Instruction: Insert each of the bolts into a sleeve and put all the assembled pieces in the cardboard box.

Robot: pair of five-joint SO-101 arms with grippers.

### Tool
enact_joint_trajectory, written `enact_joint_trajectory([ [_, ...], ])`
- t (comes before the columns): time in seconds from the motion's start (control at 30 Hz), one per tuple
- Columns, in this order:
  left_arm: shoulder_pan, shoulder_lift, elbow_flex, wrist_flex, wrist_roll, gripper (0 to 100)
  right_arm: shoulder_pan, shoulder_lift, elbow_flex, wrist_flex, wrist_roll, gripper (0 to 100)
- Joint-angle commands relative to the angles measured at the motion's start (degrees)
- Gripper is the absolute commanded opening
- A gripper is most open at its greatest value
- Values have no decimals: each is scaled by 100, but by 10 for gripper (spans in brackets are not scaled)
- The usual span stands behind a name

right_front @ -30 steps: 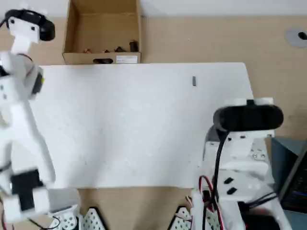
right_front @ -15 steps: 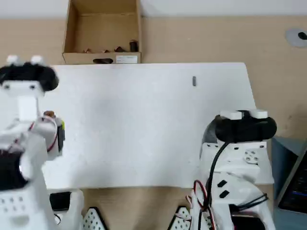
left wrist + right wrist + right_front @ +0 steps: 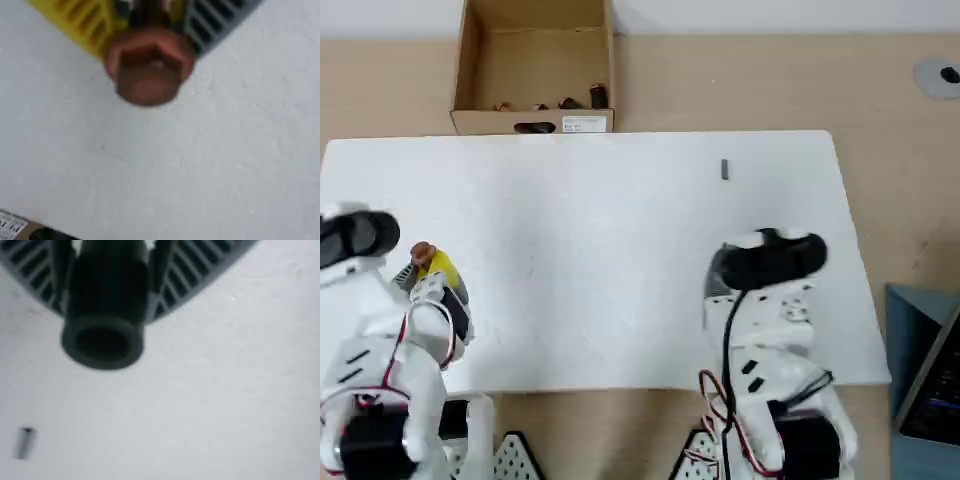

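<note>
The left arm has drawn back over the table (image 3: 740, 80) toward its base, away from the cardboard box (image 3: 480, 122), and the right arm has moved left toward the middle of the mat, so joining likely comes next. The right pincer (image 3: 107, 260) is clamped on a black, hollow sleeve (image 3: 102, 337). The left pincer (image 3: 147, 12) is clamped on a coppery, broad-headed bolt (image 3: 149, 65) above the white mat (image 3: 620, 260).

Open white board (image 3: 610, 270); grey pin (image 3: 724, 170), cardboard box (image 3: 480, 121) beyond.

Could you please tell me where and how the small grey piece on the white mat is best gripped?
Probably at its middle, from straight above, closing across its narrow width: the small grey piece is slim and lies flat, alone on the white mat.
</note>
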Motion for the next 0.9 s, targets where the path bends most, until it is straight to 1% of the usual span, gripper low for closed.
enact_joint_trajectory([
  [0.0,220,-760,475,-440,246,1,-488,-338,163,-334,35,9],
  [0.13,879,-1411,826,-519,316,1,-1156,-356,312,-527,44,9],
  [0.17,1037,-1358,791,-527,448,1,-1349,-365,347,-580,44,9],
  [0.27,1327,-1305,633,-571,1143,1,-1859,-374,497,-765,44,9],
  [0.33,1530,-1314,615,-756,1521,1,-2149,-374,602,-888,44,9],
  [0.53,2171,-1314,589,-1354,1916,1,-2853,-374,699,-1116,44,9],
  [0.77,2989,-1314,624,-1846,2884,1,-3451,-338,716,-1090,62,9],
  [0.87,3165,-1314,642,-2048,2954,1,-3697,-374,884,-1081,492,9],
])
